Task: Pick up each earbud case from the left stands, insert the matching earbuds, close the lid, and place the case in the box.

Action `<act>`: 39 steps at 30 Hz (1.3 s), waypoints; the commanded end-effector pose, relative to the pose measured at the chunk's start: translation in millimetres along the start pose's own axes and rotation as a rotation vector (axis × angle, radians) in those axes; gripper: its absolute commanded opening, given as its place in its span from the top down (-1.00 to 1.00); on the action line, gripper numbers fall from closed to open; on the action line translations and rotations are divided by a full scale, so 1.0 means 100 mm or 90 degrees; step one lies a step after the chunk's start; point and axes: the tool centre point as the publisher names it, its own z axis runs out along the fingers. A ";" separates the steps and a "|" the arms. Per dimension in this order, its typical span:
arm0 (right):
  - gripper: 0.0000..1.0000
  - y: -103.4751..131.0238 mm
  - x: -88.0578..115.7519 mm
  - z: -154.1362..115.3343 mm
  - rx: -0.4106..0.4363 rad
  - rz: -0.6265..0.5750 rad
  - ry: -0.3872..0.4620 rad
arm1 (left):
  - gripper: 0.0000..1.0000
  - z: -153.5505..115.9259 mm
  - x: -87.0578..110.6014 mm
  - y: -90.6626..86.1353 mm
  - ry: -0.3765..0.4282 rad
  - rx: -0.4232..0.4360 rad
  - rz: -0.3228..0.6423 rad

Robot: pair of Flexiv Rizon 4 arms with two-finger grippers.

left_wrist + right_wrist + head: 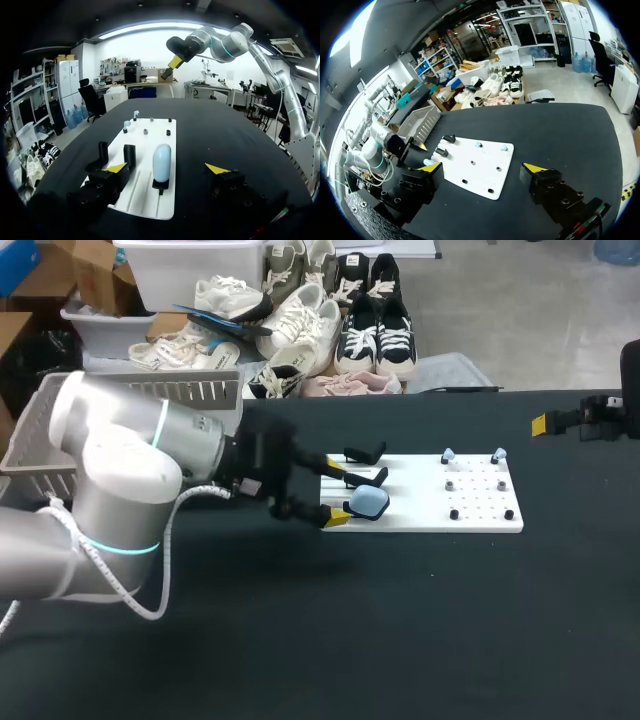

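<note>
Left claw [335, 494] released, tips spread wide. Blue case [161, 161] is seen between its fingers, upright on a black stand [160, 186] and touched by neither finger. Its lid appears shut. Two bare black stands [129, 153] are found just beside one finger of the claw. All stands are carried on a white board [480, 518], which lies under and ahead of the claw on the black worktop [400, 620]. Two pale earbuds [448, 455] are set on pegs at the board's end, farthest ahead of the claw. Right claw [482, 168] also released, fingers well apart with nothing gripped. It is held high over the worktop, with the board below and ahead of it, well apart. A mesh basket [40, 435] is seen behind the left claw, beside its arm.
</note>
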 end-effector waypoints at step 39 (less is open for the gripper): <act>-1.00 -0.01 0.00 0.00 -0.002 -0.001 0.000 | -0.89 0.32 0.08 0.03 0.024 0.008 -0.017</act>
